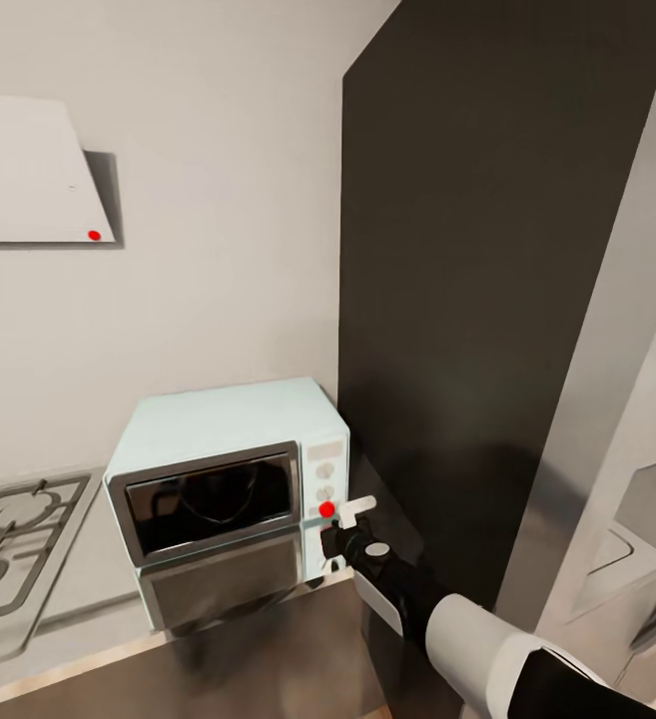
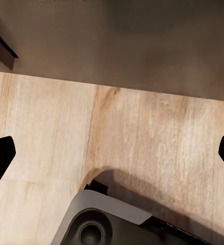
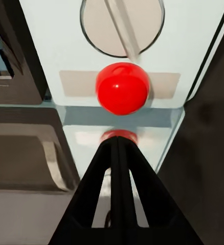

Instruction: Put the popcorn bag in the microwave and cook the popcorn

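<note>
Head view shows you the gas hob (image 1: pixel 13 544) far left, then the microwave (image 1: pixel 230 499) on the countertop (image 1: pixel 268 649), door shut. Your right gripper (image 1: pixel 352 516), fingers pressed together, points at the red button (image 3: pixel 122 88). Your left gripper (image 2: pixel 112 148) is spread wide over a wood floor (image 2: pixel 142 132).

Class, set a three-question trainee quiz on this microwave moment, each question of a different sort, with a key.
1. True or false: the microwave door is shut.
2. The right claw points at which part? A) the glass door B) the red button on the knob panel C) the gas hob
3. Fill in: the right claw's fingers are pressed ____.

Key: 1 true; 2 B; 3 together
</note>
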`<state>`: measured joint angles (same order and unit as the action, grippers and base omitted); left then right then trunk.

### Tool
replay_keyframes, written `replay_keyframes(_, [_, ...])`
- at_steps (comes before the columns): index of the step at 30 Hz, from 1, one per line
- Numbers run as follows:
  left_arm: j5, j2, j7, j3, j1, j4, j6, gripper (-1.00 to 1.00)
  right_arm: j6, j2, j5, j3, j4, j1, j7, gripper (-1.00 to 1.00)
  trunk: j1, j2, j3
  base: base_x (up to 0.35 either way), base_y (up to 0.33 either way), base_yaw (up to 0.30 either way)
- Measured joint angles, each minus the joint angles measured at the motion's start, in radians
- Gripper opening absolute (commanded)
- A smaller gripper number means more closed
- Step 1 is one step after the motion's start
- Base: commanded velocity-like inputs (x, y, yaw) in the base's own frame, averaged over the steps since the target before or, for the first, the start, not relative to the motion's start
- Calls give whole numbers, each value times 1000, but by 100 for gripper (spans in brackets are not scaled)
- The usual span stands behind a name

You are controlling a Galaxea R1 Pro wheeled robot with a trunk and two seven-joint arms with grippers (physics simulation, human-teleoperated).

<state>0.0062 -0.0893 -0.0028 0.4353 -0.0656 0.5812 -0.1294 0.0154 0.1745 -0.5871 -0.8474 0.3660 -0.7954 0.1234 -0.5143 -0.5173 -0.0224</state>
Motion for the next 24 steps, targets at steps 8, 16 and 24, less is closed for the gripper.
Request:
replay_keyframes(8, [-1,0,0,-1,0,0,0,100,0,0,1,0,0,7,0,-100,0,0,0,54,0,0])
replay_keyframes(16, [-1,0,0,-1,0,0,0,100,0,0,1,0,0,7,-1,-100,0,0,0,83,0,0])
replay_keyframes(24, [-2,0,0,-1,0,0,0,100,0,0,1,0,0,7,-1,-100,0,0,0,99,33,0])
